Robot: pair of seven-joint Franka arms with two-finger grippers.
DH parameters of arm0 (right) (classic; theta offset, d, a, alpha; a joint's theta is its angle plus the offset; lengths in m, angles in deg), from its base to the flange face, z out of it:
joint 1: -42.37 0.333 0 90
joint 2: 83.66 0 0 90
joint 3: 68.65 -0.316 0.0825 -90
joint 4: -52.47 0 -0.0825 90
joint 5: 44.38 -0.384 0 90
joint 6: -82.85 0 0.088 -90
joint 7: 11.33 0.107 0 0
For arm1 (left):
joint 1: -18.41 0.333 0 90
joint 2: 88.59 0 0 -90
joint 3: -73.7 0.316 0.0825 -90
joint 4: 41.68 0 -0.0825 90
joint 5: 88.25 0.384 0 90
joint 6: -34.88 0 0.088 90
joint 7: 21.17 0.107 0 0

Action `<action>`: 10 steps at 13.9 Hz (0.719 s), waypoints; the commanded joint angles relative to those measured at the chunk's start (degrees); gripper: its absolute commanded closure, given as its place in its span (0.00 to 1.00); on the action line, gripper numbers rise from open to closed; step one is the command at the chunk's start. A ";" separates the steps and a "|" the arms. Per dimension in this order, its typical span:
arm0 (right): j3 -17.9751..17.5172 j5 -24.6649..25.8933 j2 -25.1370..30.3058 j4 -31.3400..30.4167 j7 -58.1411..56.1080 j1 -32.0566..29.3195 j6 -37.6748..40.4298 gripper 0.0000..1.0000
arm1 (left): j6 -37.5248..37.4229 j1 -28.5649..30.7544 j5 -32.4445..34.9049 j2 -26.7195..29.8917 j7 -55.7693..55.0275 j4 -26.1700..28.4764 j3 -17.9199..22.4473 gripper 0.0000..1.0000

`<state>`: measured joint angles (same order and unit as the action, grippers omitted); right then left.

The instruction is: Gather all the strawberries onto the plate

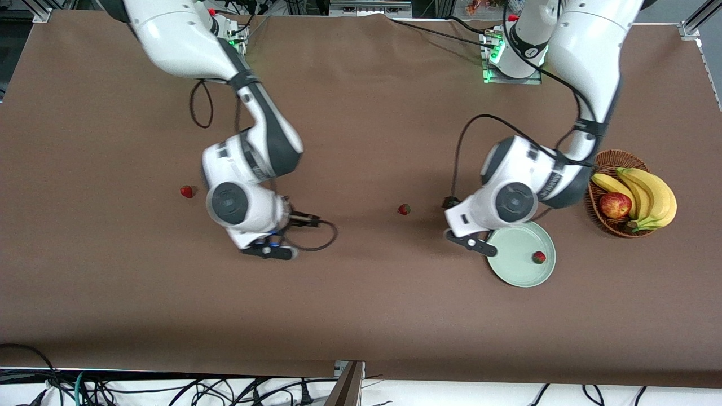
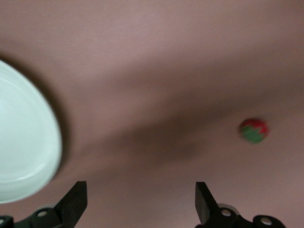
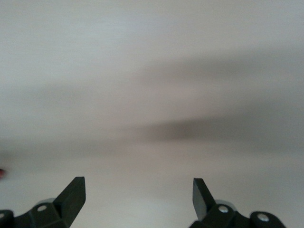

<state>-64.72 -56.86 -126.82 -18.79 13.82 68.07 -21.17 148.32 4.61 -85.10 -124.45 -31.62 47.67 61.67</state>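
One strawberry (image 1: 539, 257) lies in the pale mint-green plate (image 1: 516, 269), near its rim. A second strawberry (image 1: 404, 209) lies on the brown cloth mid-table. A third strawberry (image 1: 186, 192) lies toward the right arm's end. My left gripper (image 1: 472, 235) hangs over the cloth beside the plate's rim. In the left wrist view it (image 2: 140, 202) is open and empty, with the plate (image 2: 23, 142) at one side and the mid-table strawberry (image 2: 253, 130) at the other. My right gripper (image 1: 265, 243) is over bare cloth between the two loose strawberries. In the right wrist view it (image 3: 137, 197) is open and empty.
A brown wicker basket (image 1: 606, 163) with bananas (image 1: 654, 194) and a red-yellow apple (image 1: 615, 205) stands beside the plate, at the left arm's end. Black cables trail from both wrists over the cloth.
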 commanded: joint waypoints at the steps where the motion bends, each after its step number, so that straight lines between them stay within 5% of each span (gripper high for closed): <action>1: 5.26 0.88 4.03 -7.73 -10.68 -0.83 2.33 0.00 | 4.41 -4.91 -0.34 -0.60 -16.38 1.18 0.69 0.00; 4: 11.78 1.06 5.53 -14.94 -23.70 -0.83 1.98 0.00 | 10.03 -8.52 0.19 -3.67 -28.89 1.88 0.78 0.00; 10: 19.53 0.71 7.29 -27.95 -42.62 -0.83 -8.19 0.00 | 18.65 -10.37 0.36 -6.84 -30.33 2.67 0.87 0.03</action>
<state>-45.93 -56.61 -123.18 -39.63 -24.92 66.34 -25.07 164.36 -4.56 -85.06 -130.64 -61.03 49.87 61.85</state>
